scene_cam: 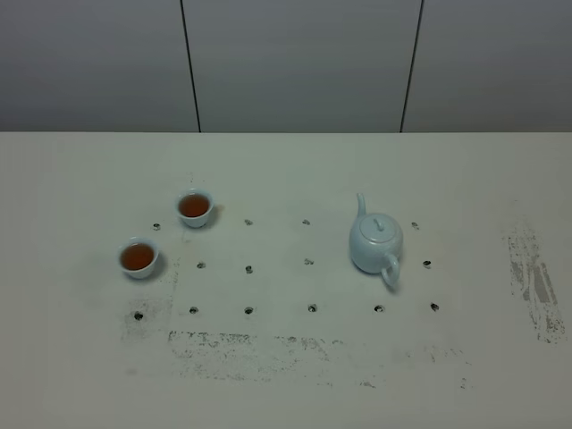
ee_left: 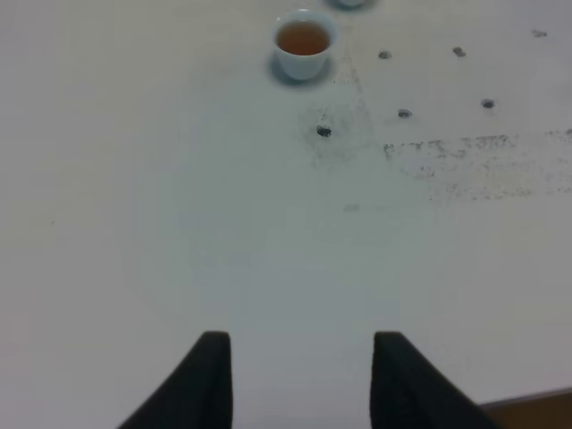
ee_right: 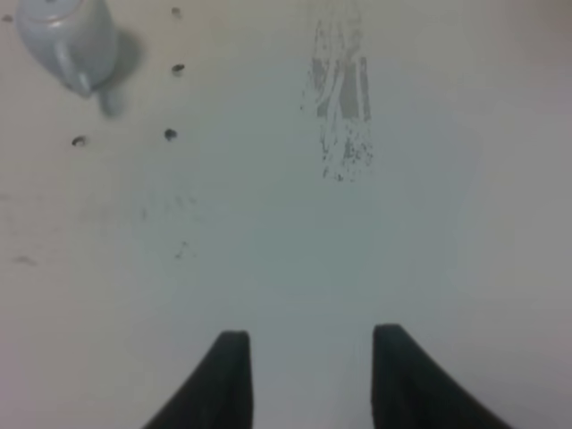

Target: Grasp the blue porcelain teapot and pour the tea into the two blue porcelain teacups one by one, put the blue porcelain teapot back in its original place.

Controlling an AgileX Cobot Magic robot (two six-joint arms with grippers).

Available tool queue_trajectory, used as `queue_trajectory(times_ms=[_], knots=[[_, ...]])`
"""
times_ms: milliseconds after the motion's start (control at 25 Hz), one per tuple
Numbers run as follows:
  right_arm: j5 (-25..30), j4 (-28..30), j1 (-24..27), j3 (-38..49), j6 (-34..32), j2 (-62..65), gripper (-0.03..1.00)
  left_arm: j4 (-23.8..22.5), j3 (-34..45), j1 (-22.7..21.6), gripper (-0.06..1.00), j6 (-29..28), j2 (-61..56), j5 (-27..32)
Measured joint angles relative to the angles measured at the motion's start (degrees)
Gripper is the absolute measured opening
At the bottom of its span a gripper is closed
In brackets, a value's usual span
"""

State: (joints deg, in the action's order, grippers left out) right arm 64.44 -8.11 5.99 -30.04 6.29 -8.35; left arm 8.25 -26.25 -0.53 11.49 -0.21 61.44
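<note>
We see teapot upright on table, right of both filled teacups. Glossy porcelain, we judge slippery, fragile; take loop handle. Left gripper and right gripper: fingers apart, empty.

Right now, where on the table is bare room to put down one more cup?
Free: the wide patch between the teapot and the two teacups, and the near strip of the table toward the front edge. Crowded only around the cups, which stand close together.
</note>
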Motion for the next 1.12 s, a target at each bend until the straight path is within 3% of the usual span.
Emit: queue_trajectory(times_ms=[400,1120], knots=[[-0.2,0.7,0.0,0.0,-0.3,8.6,0.34,0.0,0.0,0.0,0.42,0.0,0.0,0.0],[-0.2,1.1,0.0,0.0,-0.6,8.7,0.34,0.0,0.0,0.0,0.42,0.0,0.0,0.0]])
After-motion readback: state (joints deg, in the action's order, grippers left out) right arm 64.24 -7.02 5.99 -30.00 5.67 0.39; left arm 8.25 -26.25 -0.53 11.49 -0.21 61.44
